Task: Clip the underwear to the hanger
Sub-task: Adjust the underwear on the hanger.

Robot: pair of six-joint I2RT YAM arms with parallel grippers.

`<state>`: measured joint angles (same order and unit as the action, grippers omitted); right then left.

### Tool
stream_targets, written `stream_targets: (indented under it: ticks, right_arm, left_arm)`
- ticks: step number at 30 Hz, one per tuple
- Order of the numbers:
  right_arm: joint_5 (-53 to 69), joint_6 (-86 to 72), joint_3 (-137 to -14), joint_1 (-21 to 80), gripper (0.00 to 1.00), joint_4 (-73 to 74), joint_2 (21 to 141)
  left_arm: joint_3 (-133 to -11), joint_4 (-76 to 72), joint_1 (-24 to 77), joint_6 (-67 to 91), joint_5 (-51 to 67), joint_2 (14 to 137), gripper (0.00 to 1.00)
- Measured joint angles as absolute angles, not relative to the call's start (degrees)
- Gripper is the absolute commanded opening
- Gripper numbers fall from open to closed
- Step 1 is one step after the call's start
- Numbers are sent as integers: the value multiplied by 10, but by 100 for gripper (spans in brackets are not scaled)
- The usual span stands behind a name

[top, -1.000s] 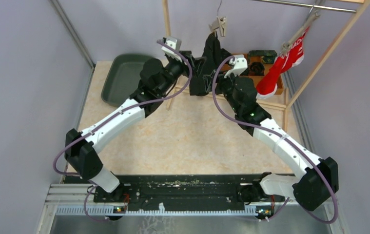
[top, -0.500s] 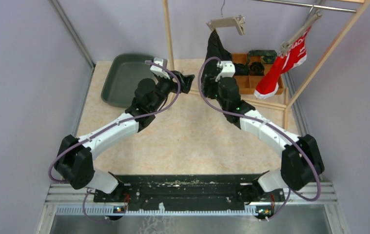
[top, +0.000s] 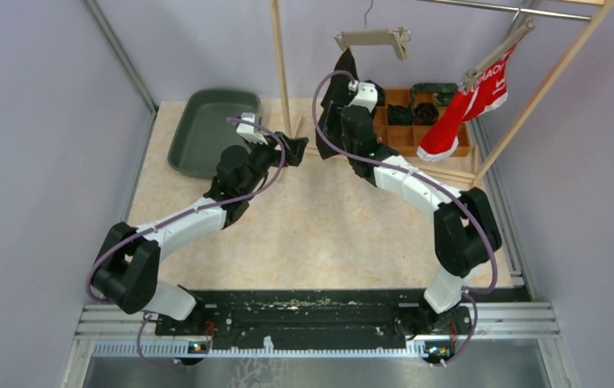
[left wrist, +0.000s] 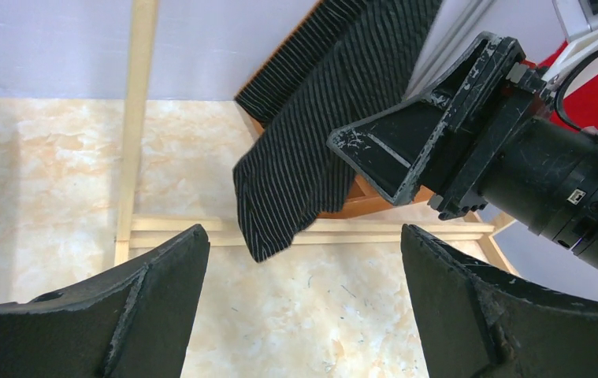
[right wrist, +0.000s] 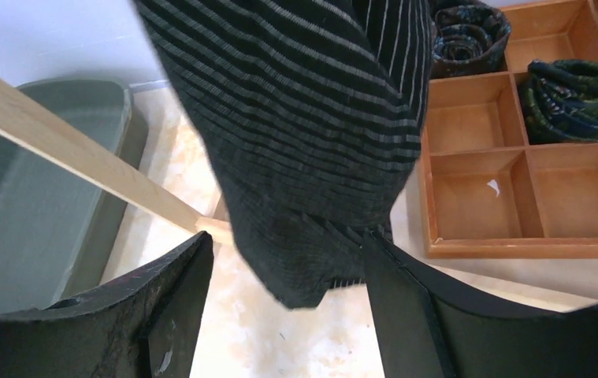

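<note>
— Where's the underwear [top: 342, 74]?
— Hanging by one corner from the left end of the hanger [top: 372, 37], striped cloth drooping between the right gripper [right wrist: 285, 248], fingers parted, nothing pinched.
— The left gripper [left wrist: 303, 236]?
— Spread wide, empty, nearby.

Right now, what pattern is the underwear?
The underwear is black with thin pale stripes; right wrist view shows it best.
</note>
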<state>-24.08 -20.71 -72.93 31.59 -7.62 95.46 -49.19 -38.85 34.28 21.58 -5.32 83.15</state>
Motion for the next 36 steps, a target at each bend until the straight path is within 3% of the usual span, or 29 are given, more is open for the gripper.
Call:
stream_targets:
  ticks: [10, 11, 13, 17, 19, 21, 26, 28, 36]
  right_arm:
    - [-291, -242, -763, 322, 72, -45, 1004]
    - [-295, -246, -768, 322, 69, -41, 1007]
    - [-300, -252, -781, 322, 58, -36, 1015]
    - [-320, -261, -799, 322, 18, -35, 1032]
    - [-332, -268, -799, 321, 9, -34, 1036]
    - [-336, -273, -798, 316, 15, -33, 1037]
    - [-349, -284, -795, 295, 64, -23, 1036]
    - [-358, -288, -787, 290, 76, -20, 1034]
    - [-373, -275, -719, 289, 80, -6, 986]
  left_arm:
    - [-448, -431, 305, 255, -30, 851, 95]
    - [-446, -433, 305, 257, -28, 854, 95]
    - [-444, -438, 305, 260, -25, 857, 95]
    - [-441, -448, 305, 262, -19, 860, 95]
    - [-441, -453, 305, 262, -18, 862, 95]
    - [-441, -456, 305, 262, -17, 866, 95]
    - [-441, -463, 305, 266, -9, 881, 94]
    - [-441, -463, 304, 269, -6, 885, 94]
    - [-441, -467, 304, 276, 5, 891, 92]
